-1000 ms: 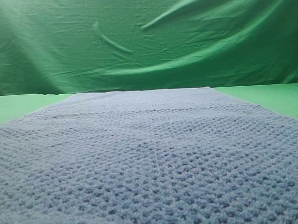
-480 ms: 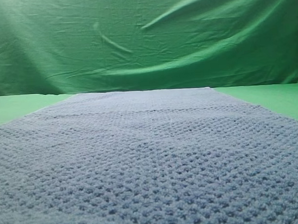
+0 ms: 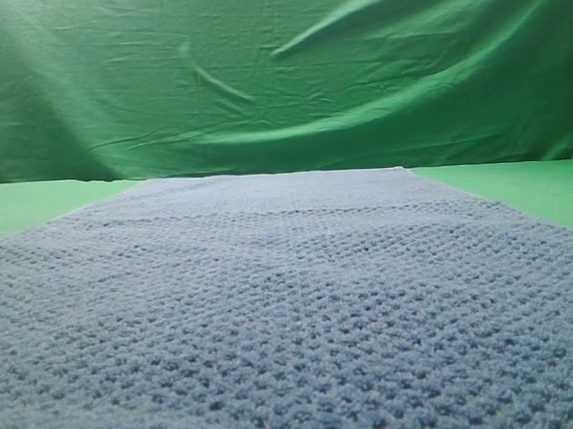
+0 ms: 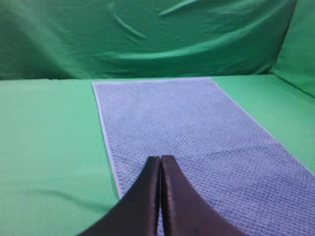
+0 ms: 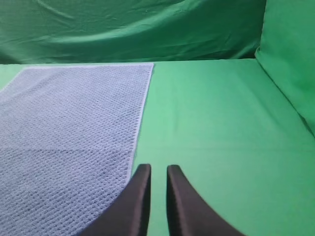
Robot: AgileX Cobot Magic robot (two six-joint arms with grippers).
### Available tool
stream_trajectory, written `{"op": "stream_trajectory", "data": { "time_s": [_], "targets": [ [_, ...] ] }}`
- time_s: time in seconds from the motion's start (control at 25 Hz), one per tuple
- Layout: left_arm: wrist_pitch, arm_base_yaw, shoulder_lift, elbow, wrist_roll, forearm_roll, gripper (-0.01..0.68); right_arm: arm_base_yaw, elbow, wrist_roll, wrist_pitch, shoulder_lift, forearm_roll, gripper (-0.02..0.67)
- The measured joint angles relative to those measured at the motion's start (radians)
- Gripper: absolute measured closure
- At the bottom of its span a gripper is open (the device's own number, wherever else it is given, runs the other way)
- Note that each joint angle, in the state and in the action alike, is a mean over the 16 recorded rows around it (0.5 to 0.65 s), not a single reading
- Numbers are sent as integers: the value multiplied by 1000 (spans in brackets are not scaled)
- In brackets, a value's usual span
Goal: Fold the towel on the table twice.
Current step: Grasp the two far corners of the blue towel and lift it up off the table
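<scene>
Towel flat on the counter, no fold started

The towel (image 3: 292, 310) lies spread flat on the green counter (image 5: 216, 113), running from near to far. The left gripper (image 4: 160, 160) is pressed together over its near left part; the right gripper (image 5: 158, 169), slightly parted and holding nothing, hovers at its right edge. The thick cloth could slip or bunch if only one corner gets pinched.

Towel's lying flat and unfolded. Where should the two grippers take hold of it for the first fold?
Take the towel by its near corners, one gripper per long edge: the left gripper at the left edge, the right gripper at the right. It lies flat and lengthwise, so pinch each thin edge from its outer side, low to the table.
</scene>
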Motion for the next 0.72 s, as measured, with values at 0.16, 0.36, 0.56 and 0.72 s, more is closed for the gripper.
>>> {"op": "stream_trajectory", "data": {
  "time_s": [0.16, 0.36, 0.56, 0.72],
  "targets": [
    [71, -9, 103, -49, -45, 35, 673, 14, -70, -19, 41, 105, 9, 601],
    [185, -18, 290, -141, -105, 100, 673, 53, -188, -38, 116, 289, -12, 601],
    [288, -22, 505, -250, -152, 172, 673, 110, -299, -36, 183, 493, -36, 610],
    [330, -34, 664, -335, -163, 220, 673, 165, -371, -23, 217, 641, -55, 622]
  ]
}}
